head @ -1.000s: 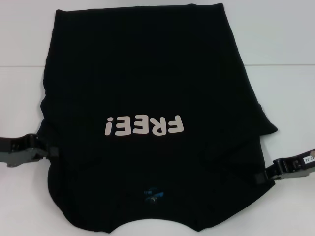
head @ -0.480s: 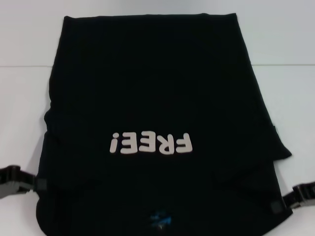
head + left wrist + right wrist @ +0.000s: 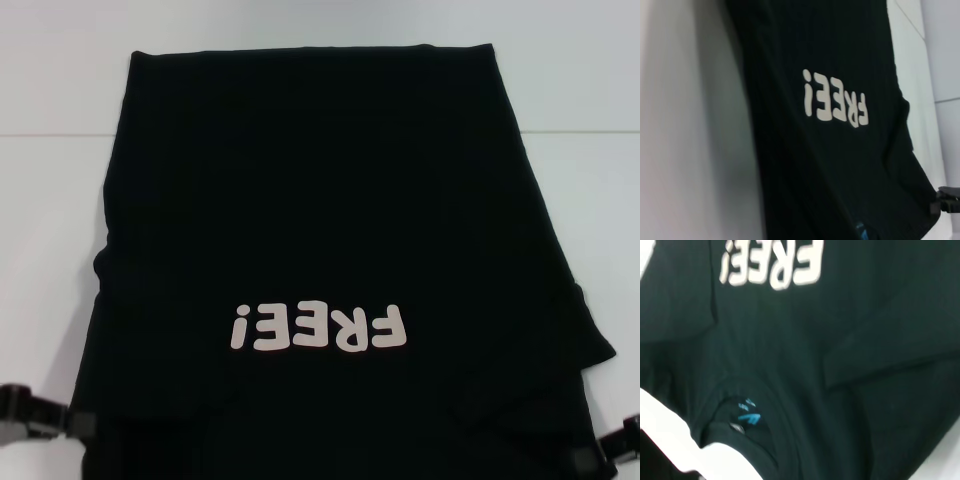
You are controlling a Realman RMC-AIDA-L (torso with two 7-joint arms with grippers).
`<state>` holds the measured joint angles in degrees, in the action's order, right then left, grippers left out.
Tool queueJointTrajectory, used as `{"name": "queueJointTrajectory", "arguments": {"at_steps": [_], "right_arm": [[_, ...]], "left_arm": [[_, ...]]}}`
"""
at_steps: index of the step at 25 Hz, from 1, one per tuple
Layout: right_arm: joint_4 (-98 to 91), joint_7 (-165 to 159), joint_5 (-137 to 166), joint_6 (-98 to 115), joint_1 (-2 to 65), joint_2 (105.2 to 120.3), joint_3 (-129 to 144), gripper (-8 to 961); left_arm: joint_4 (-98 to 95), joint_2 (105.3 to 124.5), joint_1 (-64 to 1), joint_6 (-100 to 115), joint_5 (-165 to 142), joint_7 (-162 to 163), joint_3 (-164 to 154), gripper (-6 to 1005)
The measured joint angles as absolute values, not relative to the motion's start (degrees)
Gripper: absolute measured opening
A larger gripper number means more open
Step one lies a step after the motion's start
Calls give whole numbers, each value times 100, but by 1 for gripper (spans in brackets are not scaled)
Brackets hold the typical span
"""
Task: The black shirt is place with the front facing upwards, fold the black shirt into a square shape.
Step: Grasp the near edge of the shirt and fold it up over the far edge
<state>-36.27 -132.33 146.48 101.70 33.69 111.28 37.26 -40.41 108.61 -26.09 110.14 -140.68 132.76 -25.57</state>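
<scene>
The black shirt [image 3: 320,200] lies front up on the white table, its pale "FREE!" letters [image 3: 318,328] upside down to me. My left gripper [image 3: 78,424] is shut on the shirt's near left edge at the bottom left corner of the head view. My right gripper [image 3: 590,458] is shut on the near right edge at the bottom right corner. The right wrist view shows the shirt [image 3: 840,365] close up, with the blue neck label [image 3: 747,412] inside the collar. In the left wrist view the shirt [image 3: 830,165] stretches across to the right gripper [image 3: 946,196] far off.
The white table [image 3: 50,250] shows bare on both sides of the shirt and beyond its far hem. A seam line [image 3: 60,133] crosses the surface at the back.
Both grippers have moved toward me, dragging the shirt nearer. The letters sit lower in the head view and the neck label has slid out of it.
</scene>
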Motion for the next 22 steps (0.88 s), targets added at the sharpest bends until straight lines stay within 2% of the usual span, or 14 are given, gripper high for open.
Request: {"name": "queueJointTrajectory", "arguments": {"at_steps": [7,13,22], "right_arm": [[-3548,-12804,13677,9956,3449,11145,2992,49],[-3473,-12987,13058,9063,3560,11186,2967,50],[-2936,-13292,13027,6998,4431,11209,3088,49]], "left_arm": [[-3577,10904,-3111,10189,-13827,13136,-2170,25],[-3332,11017,-3634,9003,-13755,13414,-2011,25],[-2942,11162,-4520,6970,-13770,13897,-2057,25]]}}
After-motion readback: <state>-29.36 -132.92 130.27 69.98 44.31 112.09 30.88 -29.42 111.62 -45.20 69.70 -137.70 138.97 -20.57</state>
